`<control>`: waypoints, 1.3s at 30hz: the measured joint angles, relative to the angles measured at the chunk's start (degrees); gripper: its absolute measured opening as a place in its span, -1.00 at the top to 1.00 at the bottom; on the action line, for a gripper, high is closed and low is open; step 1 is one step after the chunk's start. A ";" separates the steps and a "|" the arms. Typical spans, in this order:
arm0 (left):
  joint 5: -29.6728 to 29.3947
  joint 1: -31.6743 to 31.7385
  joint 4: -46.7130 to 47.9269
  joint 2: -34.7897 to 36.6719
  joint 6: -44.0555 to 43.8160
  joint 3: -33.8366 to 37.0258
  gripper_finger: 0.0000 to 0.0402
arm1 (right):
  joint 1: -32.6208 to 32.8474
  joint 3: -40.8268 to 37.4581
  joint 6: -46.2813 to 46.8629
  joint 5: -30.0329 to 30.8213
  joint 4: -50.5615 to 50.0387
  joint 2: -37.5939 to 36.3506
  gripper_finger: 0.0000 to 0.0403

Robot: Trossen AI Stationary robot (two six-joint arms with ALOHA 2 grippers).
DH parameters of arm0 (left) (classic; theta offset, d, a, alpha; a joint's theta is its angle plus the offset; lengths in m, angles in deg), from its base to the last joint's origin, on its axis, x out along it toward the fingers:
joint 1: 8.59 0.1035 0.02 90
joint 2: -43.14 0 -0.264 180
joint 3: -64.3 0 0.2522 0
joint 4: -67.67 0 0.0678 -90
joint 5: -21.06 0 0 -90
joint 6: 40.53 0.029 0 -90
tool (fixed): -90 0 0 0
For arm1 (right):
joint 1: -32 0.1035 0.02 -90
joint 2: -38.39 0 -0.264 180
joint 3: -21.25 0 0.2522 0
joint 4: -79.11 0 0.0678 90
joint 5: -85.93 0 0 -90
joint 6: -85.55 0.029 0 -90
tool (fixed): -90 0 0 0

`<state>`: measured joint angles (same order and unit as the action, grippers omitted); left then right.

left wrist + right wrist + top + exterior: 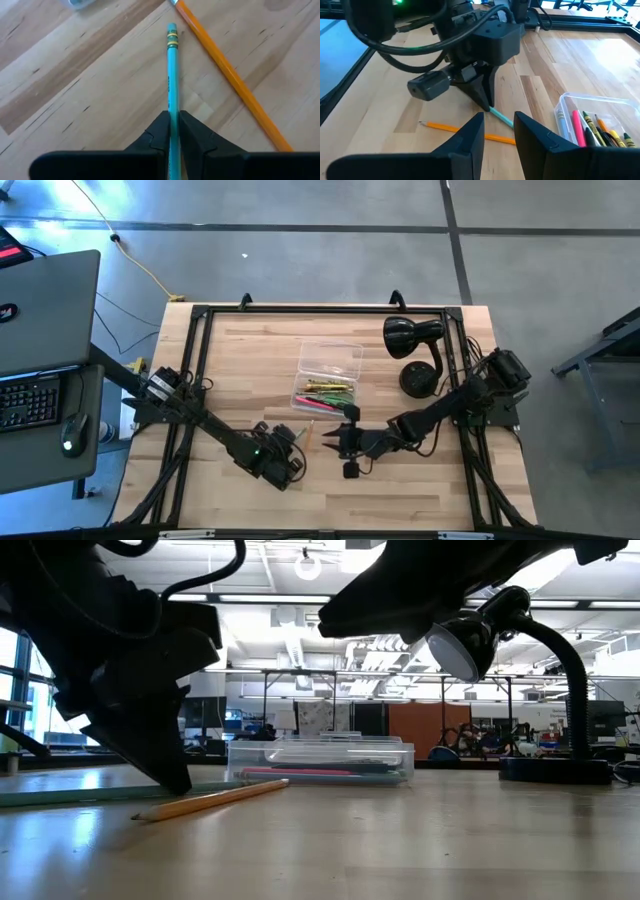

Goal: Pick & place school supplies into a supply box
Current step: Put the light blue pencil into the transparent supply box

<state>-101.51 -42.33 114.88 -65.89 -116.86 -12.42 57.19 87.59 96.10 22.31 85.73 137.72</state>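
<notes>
On the table, left gripper fingers clamp a teal pencil lying flat, eraser pointing away; right gripper fingers apart.

No text, label or number can be read anywhere.

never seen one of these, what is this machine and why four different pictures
It is a robot with two dark arms at a wooden table, each ending in a two-finger claw. One picture looks straight down, one looks level across the tabletop, and two come from cameras on the wrists. The left claw is shut on a thin teal pencil that lies on the wood beside a loose orange pencil. The right claw hangs open nearby, holding nothing. A small clear plastic box already holds several coloured pencils. A black desk lamp stands at the far right corner.
</notes>
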 joint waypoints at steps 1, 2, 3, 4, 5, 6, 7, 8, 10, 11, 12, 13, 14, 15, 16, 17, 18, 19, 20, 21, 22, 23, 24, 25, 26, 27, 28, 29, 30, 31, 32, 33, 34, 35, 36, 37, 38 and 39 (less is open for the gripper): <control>-0.34 0.00 -0.15 0.00 -0.01 0.02 0.66 | 0.02 0.00 0.04 -0.10 0.00 0.00 0.58; -0.56 0.18 -0.43 0.00 0.00 0.02 0.66 | 0.00 0.00 0.06 -0.03 0.02 0.00 0.58; -0.54 0.44 -0.72 0.01 0.00 0.02 0.66 | 0.00 0.00 0.06 0.03 0.00 0.00 0.58; -0.48 0.66 -0.79 0.02 -0.01 0.02 0.65 | 0.00 0.00 0.08 0.03 0.00 0.00 0.58; -0.26 0.77 -0.80 0.02 -0.01 0.02 0.64 | -0.04 0.00 0.12 0.05 0.00 0.00 0.58; -0.35 0.85 -0.80 0.02 -0.02 0.02 0.64 | -0.05 0.00 0.13 0.06 0.01 0.00 0.58; -0.92 0.91 -0.80 0.02 -0.01 0.02 0.63 | -0.04 0.00 0.13 0.03 0.02 0.00 0.58; -1.57 0.94 -0.89 0.00 0.00 0.02 0.62 | 0.00 0.00 0.13 0.03 0.00 0.00 0.58; -2.78 1.09 -1.07 -0.52 -0.19 0.00 0.62 | 0.00 0.00 0.13 -0.01 0.00 0.00 0.58; -3.10 1.09 -1.29 -0.92 -0.36 0.00 0.62 | 0.00 0.00 0.13 0.01 0.02 0.00 0.58; -3.63 1.09 -1.73 -1.36 -0.37 -0.02 0.63 | 0.00 0.00 0.13 0.00 0.00 0.00 0.58; -4.15 1.09 -2.36 -1.99 -0.33 -0.08 0.63 | 0.00 0.00 0.13 0.01 0.00 0.00 0.58; -4.90 1.05 -2.79 -2.59 -0.23 -0.15 0.64 | 0.00 0.00 0.13 -0.01 0.02 0.00 0.58; -5.56 0.98 -3.00 -3.16 -0.24 -0.16 0.64 | -0.03 0.00 0.13 -0.02 0.02 0.00 0.58; -5.67 0.96 -3.24 -3.71 -0.34 -0.22 0.64 | -0.03 0.00 0.15 -0.16 0.00 0.00 0.58; -5.67 0.96 -3.42 -4.32 -0.44 -0.22 0.64 | -0.03 0.00 0.15 -0.20 0.00 0.00 0.58; -5.69 0.96 -3.48 -4.79 -0.46 -0.25 0.64 | -0.02 0.00 0.15 -0.25 0.00 0.00 0.58; -5.75 0.96 -3.54 -5.04 -0.45 -0.30 0.64 | 0.00 0.00 0.15 -0.41 0.00 0.00 0.58; -5.81 0.96 -3.62 -5.10 -0.47 -0.30 0.64 | 0.00 0.00 0.15 -0.40 0.00 0.00 0.58; -5.76 0.98 -3.72 -5.12 -0.51 -0.28 0.64 | 0.00 0.00 0.11 -0.40 0.00 0.00 0.58; -5.76 1.01 -3.79 -5.14 -0.62 -0.28 0.64 | 0.00 0.00 0.06 -0.42 0.00 0.00 0.58; -5.80 1.01 -3.91 -5.16 -0.66 -0.26 0.64 | 0.00 0.00 0.07 -0.40 0.00 0.00 0.58; -5.94 1.01 -4.09 -5.18 -0.66 -0.26 0.64 | -0.03 0.00 0.10 -0.40 0.00 0.00 0.58; -6.22 1.01 -4.30 -5.22 -0.66 -0.24 0.64 | -0.03 0.00 0.13 -0.40 0.00 0.00 0.58; -6.53 1.01 -4.54 -5.26 -0.66 -0.20 0.64 | 0.00 0.00 0.13 -0.40 0.00 0.00 0.58; -6.68 1.01 -4.67 -5.29 -0.66 -0.20 0.64 | 0.00 0.00 0.13 -0.40 0.00 0.00 0.58; -6.72 1.01 -4.75 -5.29 -0.66 -0.20 0.64 | 0.00 0.00 0.13 -0.40 0.00 0.00 0.58; -6.68 1.01 -4.79 -5.31 -0.66 -0.20 0.64 | 0.00 0.00 0.13 -0.40 0.00 0.00 0.58; -6.61 1.03 -4.83 -5.32 -0.66 -0.20 0.65 | 0.00 0.00 0.13 -0.40 0.00 0.00 0.58; -6.64 1.05 -4.85 -5.33 -0.63 -0.20 0.66 | -0.03 0.00 0.12 -0.40 0.00 0.00 0.58; -6.87 1.05 -4.91 -5.35 -0.61 -0.20 0.68 | -0.03 0.00 0.13 -0.40 0.00 0.00 0.58; -7.15 1.05 -4.98 -5.38 -0.59 -0.20 0.71 | -0.02 0.00 0.12 -0.40 0.00 0.00 0.58; -7.32 1.03 -5.02 -5.40 -0.55 -0.20 0.75 | 0.00 0.00 0.12 -0.41 0.00 0.00 0.58; -7.35 1.01 -5.11 -5.40 -0.47 -0.20 0.80 | 0.00 0.00 0.13 -0.41 0.00 0.00 0.58; -7.40 1.01 -5.25 -5.40 -0.46 -0.21 0.85 | 0.00 0.00 0.13 -0.40 0.00 0.00 0.58; -7.60 1.01 -5.27 -5.40 -0.46 -0.33 0.89 | -0.02 0.00 0.12 -0.41 0.00 0.00 0.58; -8.07 1.03 -5.21 -5.41 -0.44 -0.69 0.93 | -0.03 0.00 0.13 -0.41 0.00 0.00 0.58; -8.77 1.05 -4.92 -5.34 -0.31 -1.23 0.95 | -0.02 0.00 0.13 -0.40 0.00 0.00 0.58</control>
<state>-110.28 -41.28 109.96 -71.23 -117.18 -13.66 57.17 87.59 96.23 21.91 85.73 137.72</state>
